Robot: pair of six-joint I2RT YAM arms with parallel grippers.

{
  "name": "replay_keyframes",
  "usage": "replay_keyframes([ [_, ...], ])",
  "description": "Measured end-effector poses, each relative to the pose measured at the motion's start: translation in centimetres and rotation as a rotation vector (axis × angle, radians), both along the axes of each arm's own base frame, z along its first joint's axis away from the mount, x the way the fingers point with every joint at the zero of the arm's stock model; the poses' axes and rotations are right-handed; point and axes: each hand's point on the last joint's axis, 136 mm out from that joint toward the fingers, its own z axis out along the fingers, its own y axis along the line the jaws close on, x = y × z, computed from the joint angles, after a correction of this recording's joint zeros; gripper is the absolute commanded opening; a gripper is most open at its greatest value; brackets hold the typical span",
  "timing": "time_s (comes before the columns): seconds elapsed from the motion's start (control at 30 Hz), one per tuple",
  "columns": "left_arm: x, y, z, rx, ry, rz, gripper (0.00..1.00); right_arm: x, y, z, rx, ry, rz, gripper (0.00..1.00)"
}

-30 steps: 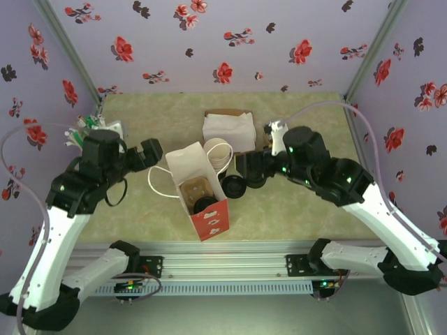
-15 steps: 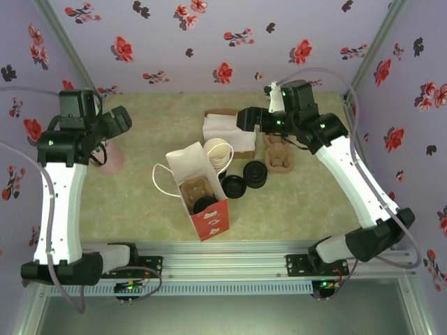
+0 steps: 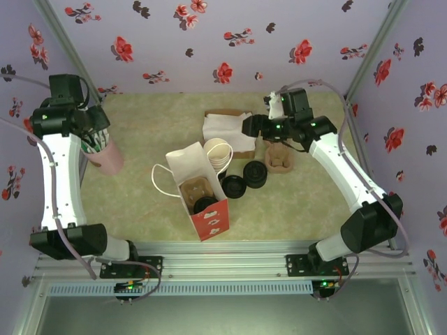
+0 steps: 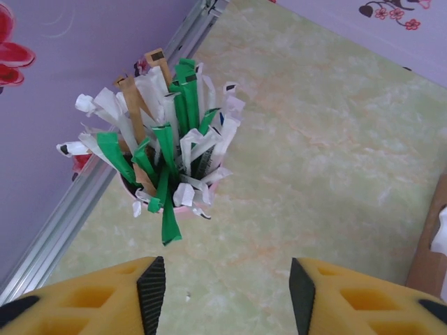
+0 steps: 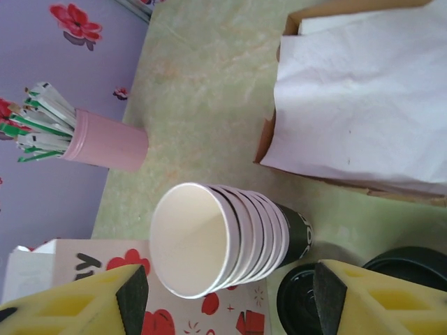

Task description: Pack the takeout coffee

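A white and red paper bag [image 3: 187, 166] lies open at the table's middle. Inside it a cardboard carrier holds a round black-lidded shape [image 3: 206, 204], which looks like the takeout coffee. My left gripper [image 3: 96, 134] hangs at the far left above a pink cup of sachets [image 3: 107, 155]. Its jaws [image 4: 227, 300] stand open with bare table between them, the sachets [image 4: 164, 139] just ahead. My right gripper [image 3: 250, 128] is at the back right. It [image 5: 230, 300] is open, looking down on the nested cup stack [image 5: 223, 241].
A box of white napkins [image 3: 229, 129] sits behind the cup stack [image 3: 220, 153]. Two loose black lids [image 3: 234, 186] [image 3: 255, 174] lie right of the bag. A spare brown carrier [image 3: 279, 159] rests under the right arm. Flowered walls close three sides.
Both arms left the bag. The left swung out to the far left over the pink sachet cup. The right lowered and drew back to the napkin box.
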Motion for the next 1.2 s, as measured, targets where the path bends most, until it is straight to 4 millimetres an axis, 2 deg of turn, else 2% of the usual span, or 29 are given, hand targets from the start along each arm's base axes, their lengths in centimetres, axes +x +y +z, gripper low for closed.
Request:
replay_keyframes([
  [0.13,0.4,0.3,-1.2,0.003,0.052,-0.001,0.46,-0.2,0.1,-1.1,0.0,0.022,0.009,0.65],
  [0.53,2.8,1.8,-6.5,0.015,0.222,0.011,0.34,0.0,0.4,-0.9,0.014,0.012,0.02,0.65],
  [0.67,3.2,2.2,-7.7,0.026,0.265,0.015,0.33,0.0,0.4,-0.9,0.014,0.012,0.02,0.65],
  [0.9,3.2,3.1,-8.4,0.053,0.294,0.031,0.35,0.1,0.7,-1.4,0.018,0.028,0.03,0.66],
  [1.2,3.3,3.7,-8.8,0.072,0.317,0.036,0.3,0.2,2.0,0.5,0.11,-0.01,0.079,0.68],
])
